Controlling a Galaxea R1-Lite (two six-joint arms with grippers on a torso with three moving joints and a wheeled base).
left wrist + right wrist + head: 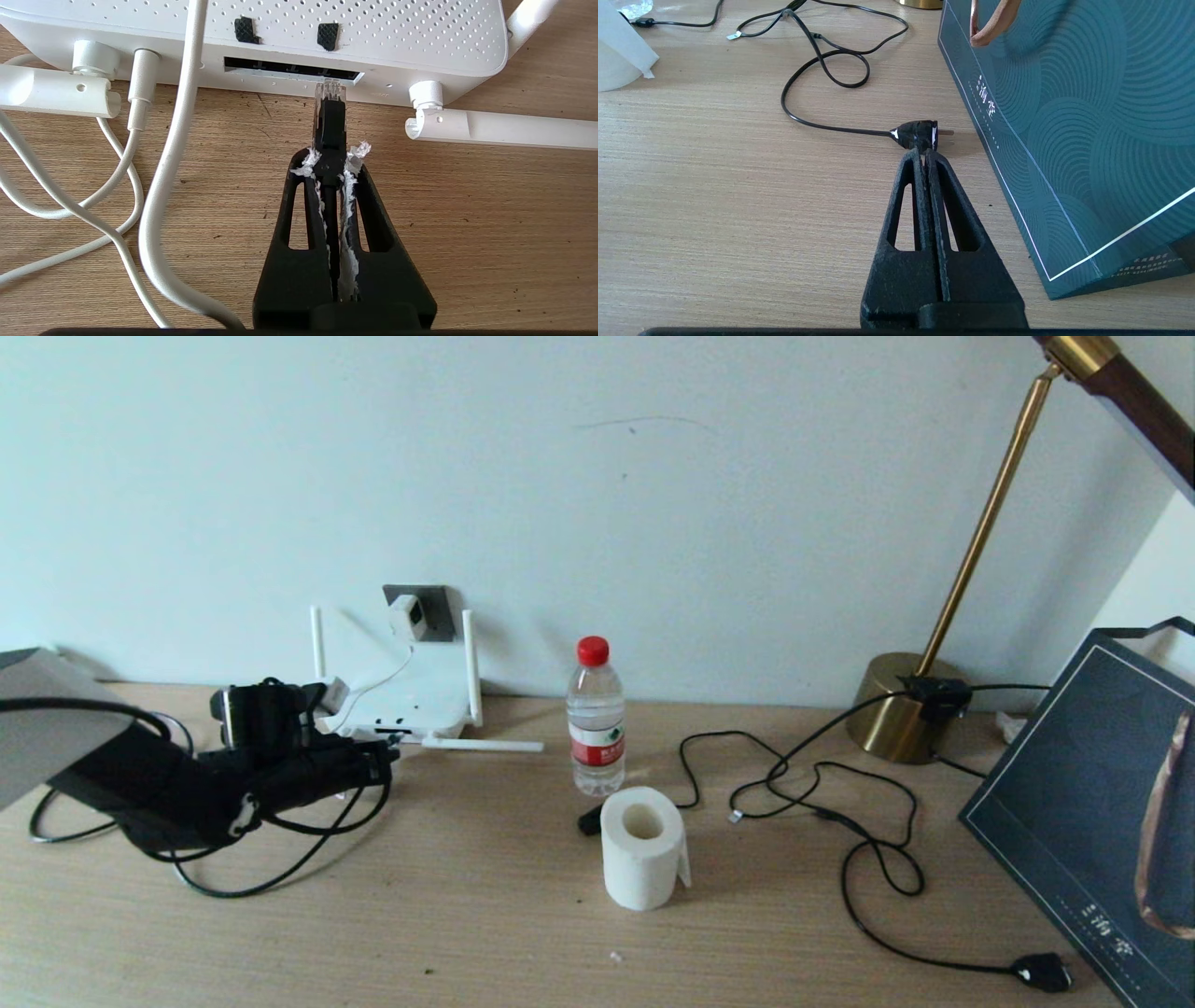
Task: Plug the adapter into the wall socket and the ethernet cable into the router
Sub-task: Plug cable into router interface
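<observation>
The left gripper (330,156) fingers (303,205) clamp the ethernet cable (330,126) just behind its plug; the clear tip touches the router (411,42) port row. The right gripper (924,156) fingers are pressed together, empty, above the bench (714,186)

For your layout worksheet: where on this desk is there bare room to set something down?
Bare wood lies along the near edge before the toilet roll, and between it and the left gripper. Crowded: cords at the router, and the lamp cord loops beside the gift bag.
</observation>
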